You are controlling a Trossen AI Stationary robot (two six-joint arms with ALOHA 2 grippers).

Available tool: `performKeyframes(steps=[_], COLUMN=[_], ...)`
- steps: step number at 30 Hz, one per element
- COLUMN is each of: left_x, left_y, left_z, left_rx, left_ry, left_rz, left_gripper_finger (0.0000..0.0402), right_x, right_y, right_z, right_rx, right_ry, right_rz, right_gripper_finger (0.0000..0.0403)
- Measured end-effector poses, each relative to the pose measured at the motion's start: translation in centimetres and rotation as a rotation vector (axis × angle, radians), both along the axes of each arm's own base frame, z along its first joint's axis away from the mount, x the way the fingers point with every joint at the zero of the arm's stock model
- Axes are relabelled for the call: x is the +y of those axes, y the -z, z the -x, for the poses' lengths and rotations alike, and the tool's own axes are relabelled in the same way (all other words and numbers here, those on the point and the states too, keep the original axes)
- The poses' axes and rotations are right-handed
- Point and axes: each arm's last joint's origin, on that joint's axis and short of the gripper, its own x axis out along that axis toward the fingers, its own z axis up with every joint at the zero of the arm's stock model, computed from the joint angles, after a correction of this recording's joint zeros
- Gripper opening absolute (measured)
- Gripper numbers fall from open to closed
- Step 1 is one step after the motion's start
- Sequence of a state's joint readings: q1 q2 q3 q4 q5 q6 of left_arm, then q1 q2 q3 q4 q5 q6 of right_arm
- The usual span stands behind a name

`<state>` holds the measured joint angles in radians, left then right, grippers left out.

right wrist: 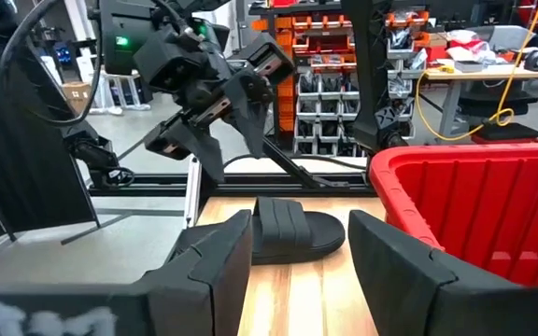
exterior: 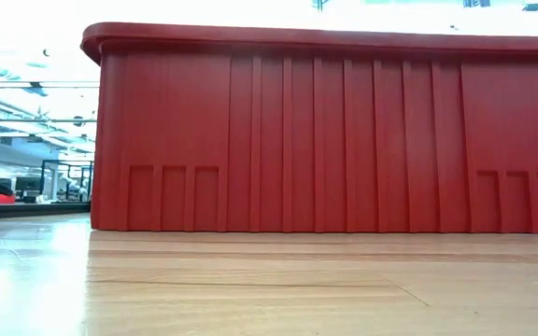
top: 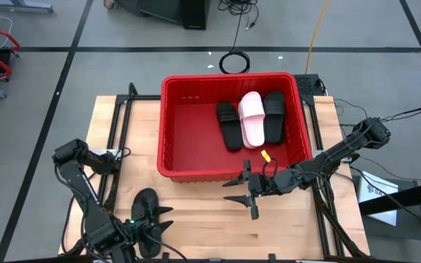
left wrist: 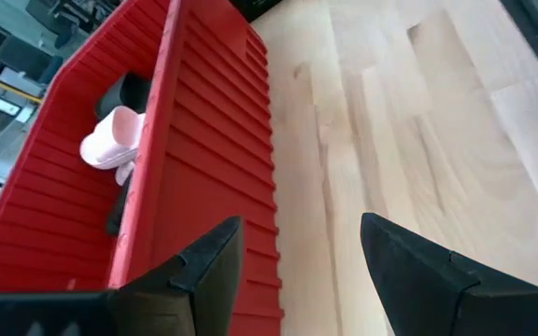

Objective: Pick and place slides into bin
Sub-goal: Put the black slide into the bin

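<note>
Reaching for the last black slide (top: 145, 207) on the desk (top: 203, 212) near our open left end effector (top: 163, 219); three lie in the bin (top: 174, 139). Right end effector (top: 241, 193) hovers open nearby.

Bare table (top: 196, 212) lies between both grippers; the bin (top: 168, 131) walls off the far side.
</note>
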<state>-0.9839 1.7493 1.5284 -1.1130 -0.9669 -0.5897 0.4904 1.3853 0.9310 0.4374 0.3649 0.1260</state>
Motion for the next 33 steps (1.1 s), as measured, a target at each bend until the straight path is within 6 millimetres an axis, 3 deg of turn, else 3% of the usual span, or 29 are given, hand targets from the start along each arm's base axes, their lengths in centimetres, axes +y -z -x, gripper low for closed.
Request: performKeyframes(steps=[7, 15, 19, 27, 33], left_x=[-0.4, -1.6, -1.1, -1.4, -2.5], left_y=[0.4, 4.0, 4.6, 5.3, 7.6], left_z=[0.2, 0.1, 0.3, 0.6, 1.1], left_rx=[0.004, 0.193, 0.239, 0.338, 0.414], left_ry=[-0.004, -0.045, -0.121, -0.256, -0.31], left_rz=[0.019, 0.04, 0.047, 0.24, 0.226], left_gripper_finger=[0.0225, 0.0225, 0.0225, 0.0225, 0.0225], right_x=[0.0, 0.0, 0.0, 0.0, 0.0], right_y=[0.0, 0.0, 0.0, 0.1, 0.2], right_z=[0.0, 0.0, 0.0, 0.0, 0.0], right_rx=[-0.001, -0.004, -0.005, -0.003, 0.006], right_ry=[-0.002, -0.004, -0.004, -0.007, -0.007], right_rz=[0.007, 0.038, 0.041, 0.065, 0.069], right_gripper_finger=[0.0165, 0.0165, 0.0164, 0.0164, 0.0164])
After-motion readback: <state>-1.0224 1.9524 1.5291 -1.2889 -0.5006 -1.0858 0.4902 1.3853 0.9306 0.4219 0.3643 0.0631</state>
